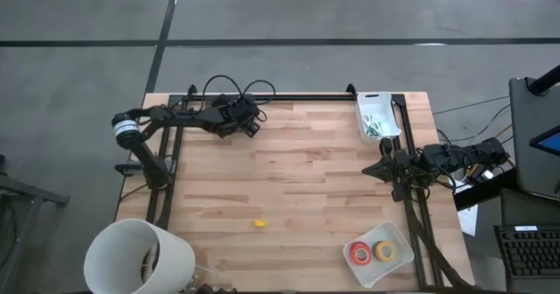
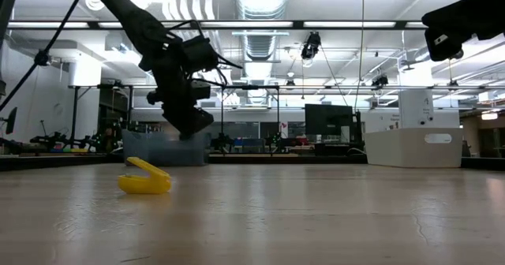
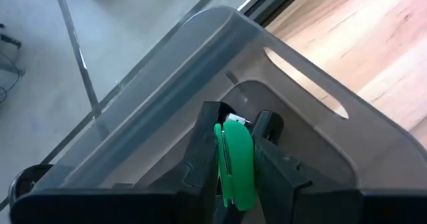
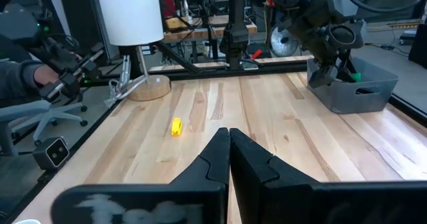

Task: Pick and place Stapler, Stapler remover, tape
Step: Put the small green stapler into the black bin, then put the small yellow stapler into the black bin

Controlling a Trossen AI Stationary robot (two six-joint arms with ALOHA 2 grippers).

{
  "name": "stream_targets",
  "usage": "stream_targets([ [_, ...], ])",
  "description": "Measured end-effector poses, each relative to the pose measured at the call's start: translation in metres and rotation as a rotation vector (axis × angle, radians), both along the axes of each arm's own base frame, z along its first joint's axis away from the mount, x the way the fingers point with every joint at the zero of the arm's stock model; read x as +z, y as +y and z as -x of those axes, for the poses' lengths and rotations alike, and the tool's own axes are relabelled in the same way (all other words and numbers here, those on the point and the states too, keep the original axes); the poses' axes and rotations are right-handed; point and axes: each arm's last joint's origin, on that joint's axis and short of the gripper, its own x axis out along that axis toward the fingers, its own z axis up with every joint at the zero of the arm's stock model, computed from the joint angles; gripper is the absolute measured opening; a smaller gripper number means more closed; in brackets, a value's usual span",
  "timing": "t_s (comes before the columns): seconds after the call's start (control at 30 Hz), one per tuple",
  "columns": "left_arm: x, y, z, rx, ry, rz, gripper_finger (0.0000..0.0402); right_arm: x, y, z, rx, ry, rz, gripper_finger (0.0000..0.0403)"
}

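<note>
My left gripper (image 3: 235, 159) is clamped on a small green plastic clawed staple remover (image 3: 235, 164), flat between the fingers, hanging right above the grey translucent plastic bin (image 3: 200, 64), so the drop is straight below. My right gripper (image 4: 229, 151) waits pinched empty, the small yellow plastic remover (image 4: 175, 126) well ahead of it, nearer than to the left.

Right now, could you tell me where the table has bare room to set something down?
The widest bare patch is the table middle, bordered by the yellow stapler remover, the tape tray and the right pincer. The far-left corner is crowded: the left pincer, shut on a green piece, hangs over a grey bin.
</note>
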Motion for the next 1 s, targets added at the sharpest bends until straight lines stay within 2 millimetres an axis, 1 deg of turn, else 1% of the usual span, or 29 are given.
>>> stream_targets([
  [0.17, 0.000, 0.002, 0.001, 0.000, -0.011, 0.014, 0.0088, 0.000, 0.000, 0.000, 0.000, 0.000, 0.000, 0.0009],
  [0.27, -0.001, 0.004, 0.002, -0.011, -0.027, 0.041, 0.0095, 0.000, 0.000, 0.000, 0.000, 0.000, 0.000, 0.0008],
  [0.4, -0.001, 0.005, 0.002, -0.005, -0.032, 0.046, 0.0120, 0.000, 0.000, 0.000, 0.000, 0.000, 0.000, 0.0008],
  [0.6, -0.001, 0.005, 0.003, -0.006, -0.030, 0.045, 0.0184, 0.000, 0.000, 0.000, 0.000, 0.000, 0.000, 0.0008],
  [0.73, 0.000, 0.005, 0.003, -0.017, -0.018, 0.040, 0.0216, 0.000, 0.000, 0.000, 0.000, 0.000, 0.000, 0.0008],
  [0.87, 0.006, 0.003, 0.003, -0.043, -0.011, 0.023, 0.0226, 0.000, 0.000, 0.000, 0.000, 0.000, 0.000, 0.0008],
  [1.0, 0.019, -0.003, 0.005, -0.057, -0.045, 0.004, 0.0227, 0.000, 0.000, 0.000, 0.000, 0.000, 0.000, 0.0008],
])
